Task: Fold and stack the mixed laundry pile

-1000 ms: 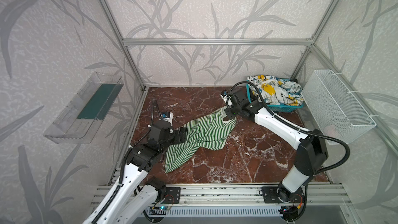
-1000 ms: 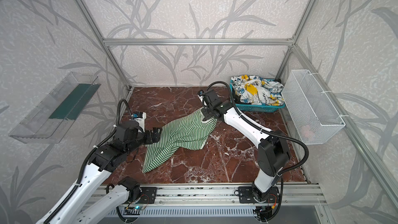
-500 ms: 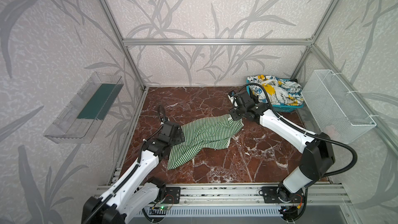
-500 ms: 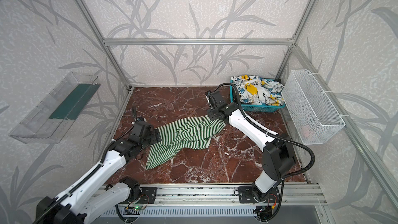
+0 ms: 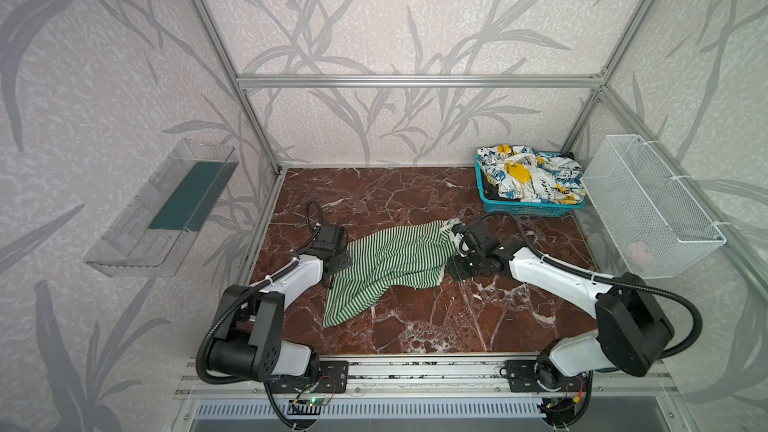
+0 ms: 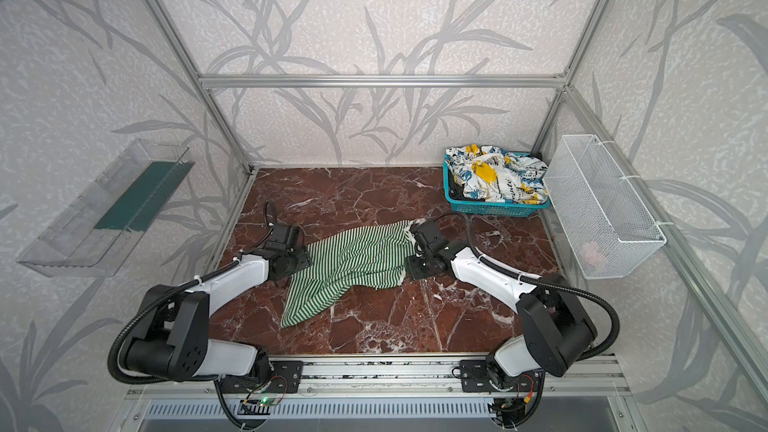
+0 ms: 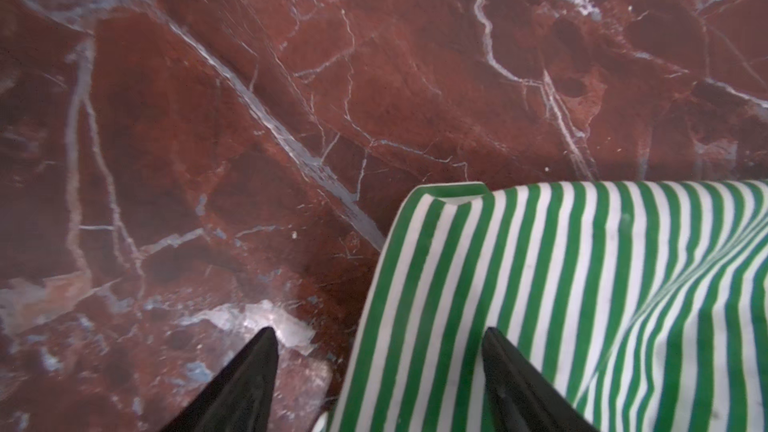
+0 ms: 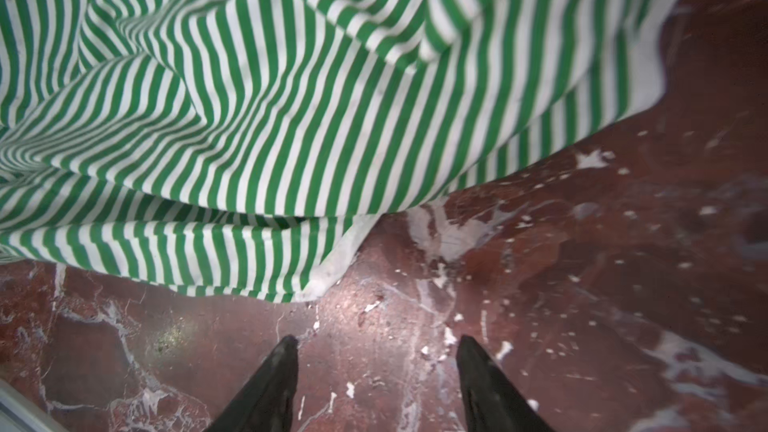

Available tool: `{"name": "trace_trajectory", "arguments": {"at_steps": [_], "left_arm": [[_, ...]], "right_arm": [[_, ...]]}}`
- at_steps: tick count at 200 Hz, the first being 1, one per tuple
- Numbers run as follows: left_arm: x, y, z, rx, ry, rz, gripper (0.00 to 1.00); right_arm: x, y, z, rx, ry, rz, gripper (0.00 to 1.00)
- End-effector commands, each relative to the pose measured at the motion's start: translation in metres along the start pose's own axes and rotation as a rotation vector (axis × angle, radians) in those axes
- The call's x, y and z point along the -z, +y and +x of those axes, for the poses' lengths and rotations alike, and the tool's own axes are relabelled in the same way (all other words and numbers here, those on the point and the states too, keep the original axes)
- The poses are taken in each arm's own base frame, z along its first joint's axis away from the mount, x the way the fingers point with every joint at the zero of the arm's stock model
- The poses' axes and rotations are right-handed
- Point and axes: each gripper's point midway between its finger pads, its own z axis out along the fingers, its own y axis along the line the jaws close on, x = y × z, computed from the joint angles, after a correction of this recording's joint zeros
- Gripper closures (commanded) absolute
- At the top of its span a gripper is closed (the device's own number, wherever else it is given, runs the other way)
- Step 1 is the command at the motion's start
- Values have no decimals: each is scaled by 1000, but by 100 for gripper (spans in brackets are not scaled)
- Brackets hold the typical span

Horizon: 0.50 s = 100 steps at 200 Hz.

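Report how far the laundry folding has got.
Done: nothing folded or stacked yet. In hand: the striped garment lies rumpled on the table; left gripper and right gripper flank it, jaws open, gripping nothing. Left: fold it, then the printed garment and black one in the teal basket.

Two arms (image 5: 286,280) (image 5: 552,276), two baskets (image 5: 523,210) (image 5: 648,209), two evident garments (striped (image 5: 395,259), printed (image 5: 532,178)).

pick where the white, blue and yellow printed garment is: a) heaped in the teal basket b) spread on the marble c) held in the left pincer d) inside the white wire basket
a: the printed garment is piled in the teal basket; only the striped garment lies on the marble.
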Motion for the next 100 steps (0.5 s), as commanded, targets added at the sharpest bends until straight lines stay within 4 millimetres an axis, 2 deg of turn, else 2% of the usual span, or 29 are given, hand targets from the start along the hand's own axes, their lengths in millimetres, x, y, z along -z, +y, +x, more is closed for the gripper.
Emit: {"name": "trace_trajectory", "arguments": {"at_steps": [1,22,44,53,59,76,89,100], "left_arm": [[-2,-19,-14,24,-4,68,33],[-10,-19,-13,26,30,67,43],[-18,-16,-12,54,67,71,59],[-21,-14,-12,67,77,74,66],[-22,-13,-13,75,82,79,71],[-23,-12,-18,95,90,96,85],[-21,-11,-24,100,86,100,92],[-18,-9,-30,105,78,96,98]], "right_arm": [[-15,21,-11,-50,-27,-85,40],[-32,17,-10,-75,2,-60,44],[-49,14,-8,-113,25,-50,49],[-51,15,-11,-116,23,-50,55],[-59,12,-7,-120,48,-34,62],[-56,13,-13,-111,34,-28,81],[-48,11,-18,-94,23,-4,90],[-28,11,-27,-65,-11,17,96]]}}
